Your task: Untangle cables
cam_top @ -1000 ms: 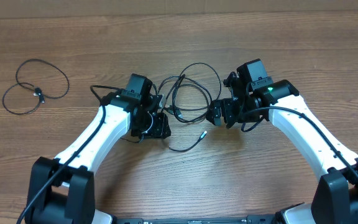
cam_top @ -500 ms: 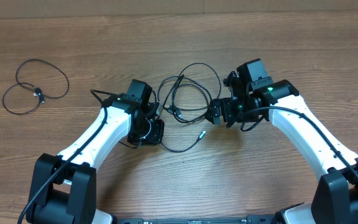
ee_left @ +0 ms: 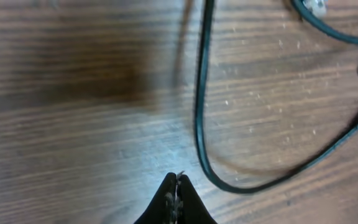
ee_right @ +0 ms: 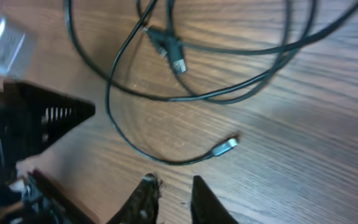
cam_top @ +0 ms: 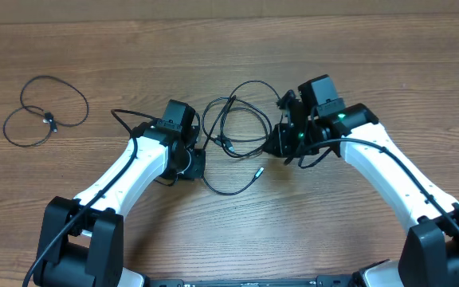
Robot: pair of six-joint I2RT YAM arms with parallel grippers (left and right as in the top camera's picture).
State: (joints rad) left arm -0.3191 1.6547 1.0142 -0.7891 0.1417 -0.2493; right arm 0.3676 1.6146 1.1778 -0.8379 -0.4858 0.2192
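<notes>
The tangled cables [cam_top: 237, 127] lie mid-table as thin black overlapping loops; one loose end carries a silver plug [cam_top: 260, 170]. My left gripper [cam_top: 198, 161] is at the tangle's left edge. In the left wrist view it [ee_left: 178, 182] is shut over bare wood, and a cable loop [ee_left: 199, 124] curves just to its right, untouched. My right gripper [cam_top: 280, 149] is at the tangle's right edge. In the right wrist view it [ee_right: 171, 186] shows a narrow empty gap between its jaws, with the silver plug [ee_right: 226, 147] and the cables [ee_right: 185, 93] lying beyond the tips.
A separate thin black cable [cam_top: 46, 112] lies looped at the far left of the wooden table [cam_top: 229, 239]. The left arm's black gripper body [ee_right: 36, 118] fills the left side of the right wrist view, close to the tangle.
My left gripper has shut and drawn back slightly to the left. My right gripper's jaws have narrowed from wide open, and its wrist has turned and shifted slightly.
</notes>
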